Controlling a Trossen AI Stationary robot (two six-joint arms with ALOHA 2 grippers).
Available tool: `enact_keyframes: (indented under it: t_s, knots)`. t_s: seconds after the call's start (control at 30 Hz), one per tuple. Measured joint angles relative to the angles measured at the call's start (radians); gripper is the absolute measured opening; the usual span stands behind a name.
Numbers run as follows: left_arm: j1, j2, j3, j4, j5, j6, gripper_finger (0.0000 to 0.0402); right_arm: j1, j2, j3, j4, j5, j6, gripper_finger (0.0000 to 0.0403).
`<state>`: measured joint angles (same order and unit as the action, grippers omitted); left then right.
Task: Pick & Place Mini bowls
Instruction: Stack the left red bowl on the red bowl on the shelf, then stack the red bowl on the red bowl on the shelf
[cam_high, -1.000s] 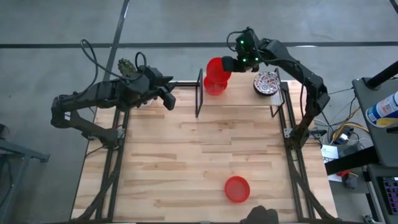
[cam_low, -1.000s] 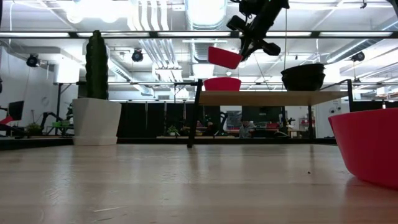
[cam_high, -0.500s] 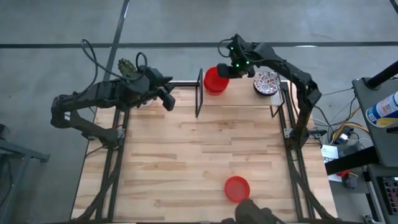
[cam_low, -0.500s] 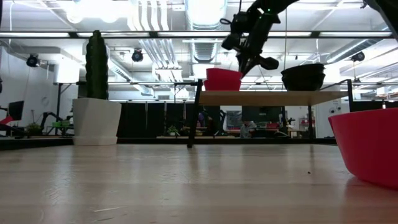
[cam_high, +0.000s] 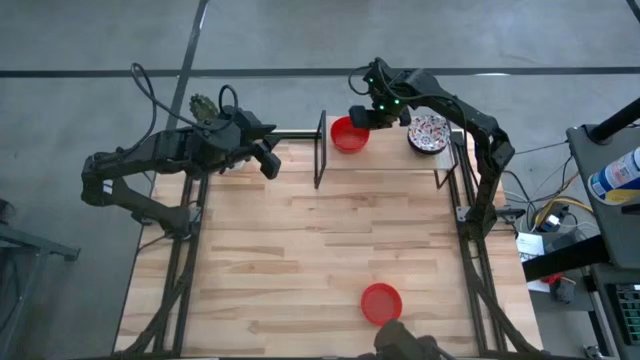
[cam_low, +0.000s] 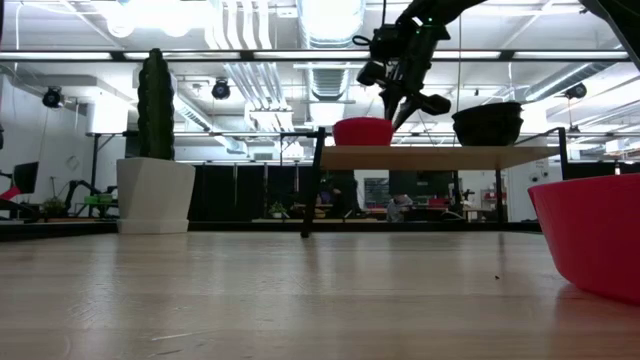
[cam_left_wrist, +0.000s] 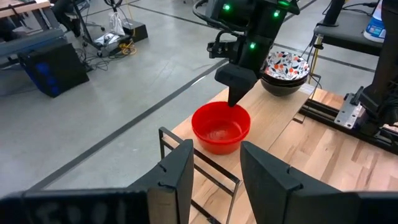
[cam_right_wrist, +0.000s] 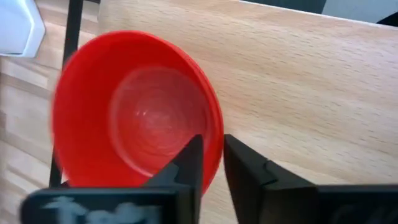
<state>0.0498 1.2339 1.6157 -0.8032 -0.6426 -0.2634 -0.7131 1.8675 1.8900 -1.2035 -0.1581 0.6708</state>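
My right gripper (cam_high: 366, 116) sits over the raised wooden shelf (cam_high: 395, 158) at the far edge of the table, its two fingers opening around the rim of a glossy red plastic mini bowl (cam_high: 347, 134), one finger inside the wall and one outside. In the right wrist view the red wall runs between my fingers (cam_right_wrist: 186, 163) with only a narrow gap left, but they are opening, so I judge the bowl as being let go. I grip by the rim because the bowl is shallow and wide; a bite on its edge lets me carry it upright and set it down flat.

From table height the bowl (cam_low: 363, 131) looks nested inside another red bowl on the shelf top, so the placing step seems almost done; what is left is to finish spreading my fingers and lift clear without dragging the rim.

On the same shelf, well to the side, stands a white mini bowl with a dense red-and-blue floral pattern (cam_high: 428, 132), so this shelf appears to be where the bowls are gathered. Another plain red mini bowl (cam_high: 380, 302) waits near the front edge of the butcher-block table (cam_high: 300, 250).

My left gripper (cam_high: 270, 160) hovers idle at the table's far left corner, fingers spread and empty, near the tall green cactus in its white hexagonal pot (cam_low: 155, 160).
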Motion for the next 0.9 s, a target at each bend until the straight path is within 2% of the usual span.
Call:
enact_keyframes:
  t_s: [0.2, 0.37, 0.67, 0.9]
  knots:
    - [0.000, 0.000, 0.000, -0.006, 0.026, -0.007, 0.0126, 0.011, -0.013, 0.000, -0.006, -0.001, -0.020, 0.0130]
    - [0.001, 0.000, 0.000, -0.009, 0.041, -0.010, 0.0126, 0.050, -0.073, 0.000, -0.005, -0.002, -0.050, 0.0160]
    - [0.001, 0.000, 0.000, -0.039, 0.053, -0.021, 0.0126, 0.194, -0.162, 0.000, -0.019, 0.008, -0.148, 0.0158]
    - [0.000, 0.002, -0.001, -0.079, 0.109, -0.042, 0.0126, 0.377, -0.188, -0.002, -0.168, 0.001, -0.212, 0.0148]
